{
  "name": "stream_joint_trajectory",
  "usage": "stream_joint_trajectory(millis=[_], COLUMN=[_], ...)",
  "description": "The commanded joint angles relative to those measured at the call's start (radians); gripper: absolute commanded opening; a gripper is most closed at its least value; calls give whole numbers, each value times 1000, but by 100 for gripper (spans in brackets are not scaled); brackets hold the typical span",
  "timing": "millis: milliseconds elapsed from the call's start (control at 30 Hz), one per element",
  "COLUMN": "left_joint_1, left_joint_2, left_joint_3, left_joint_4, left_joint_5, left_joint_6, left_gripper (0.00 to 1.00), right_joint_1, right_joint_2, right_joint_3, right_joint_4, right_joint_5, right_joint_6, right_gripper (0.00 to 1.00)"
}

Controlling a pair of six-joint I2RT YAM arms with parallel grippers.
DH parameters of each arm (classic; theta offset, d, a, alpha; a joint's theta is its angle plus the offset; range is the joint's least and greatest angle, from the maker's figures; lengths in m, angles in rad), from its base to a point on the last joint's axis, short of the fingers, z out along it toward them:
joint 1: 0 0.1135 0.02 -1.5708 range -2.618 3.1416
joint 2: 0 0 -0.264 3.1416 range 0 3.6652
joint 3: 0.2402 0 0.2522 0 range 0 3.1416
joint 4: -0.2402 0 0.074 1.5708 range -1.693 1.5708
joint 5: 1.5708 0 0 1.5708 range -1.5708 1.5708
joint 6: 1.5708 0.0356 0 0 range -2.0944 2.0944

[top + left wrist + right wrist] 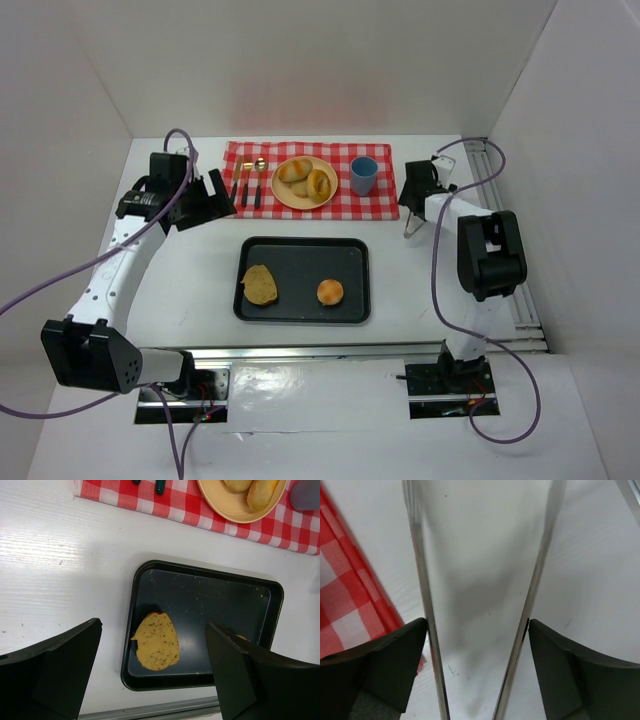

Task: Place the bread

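A flat speckled bread (261, 285) lies at the left of the black tray (303, 245), and a small round bun (330, 292) sits toward its right. The yellow plate (281, 195) on the checked cloth holds more bread pieces (318, 185). My left gripper (154, 625) hovers open by the cloth's front left corner, with the flat bread (157, 645) showing below the gap. My right gripper (477, 630) is right of the cloth, its fingers pressed on both arms of metal tongs (421, 580), which are spread with nothing between their tips (410, 230).
A red checked cloth (380, 205) lies at the back with cutlery (247, 183) and a blue cup (363, 175). White walls enclose the table on three sides. A metal rail (520, 290) runs along the right edge.
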State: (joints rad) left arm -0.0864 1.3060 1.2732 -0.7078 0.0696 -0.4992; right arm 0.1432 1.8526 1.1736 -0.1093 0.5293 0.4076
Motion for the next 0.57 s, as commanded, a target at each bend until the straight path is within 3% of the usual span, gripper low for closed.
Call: stream_joint_trajectory(millis=[0, 67, 300, 533], left_joint_1=[5, 5, 5, -4], left_joint_2=[6, 6, 16, 25], left_joint_3=[49, 49, 69, 60], left_joint_4=[-18, -18, -18, -18], left_joint_5=[6, 6, 6, 38], left_joint_6=[28, 28, 28, 19], left_gripper=[97, 97, 97, 97], right_joint_1=[-25, -25, -25, -25], right_joint_2=[20, 33, -78, -272], right_joint_3=[101, 152, 273, 0], right_joint_4=[80, 10, -291, -308], right_joint_5=[0, 0, 70, 5], right_joint_6=[26, 37, 103, 161], right_gripper=[91, 100, 100, 100])
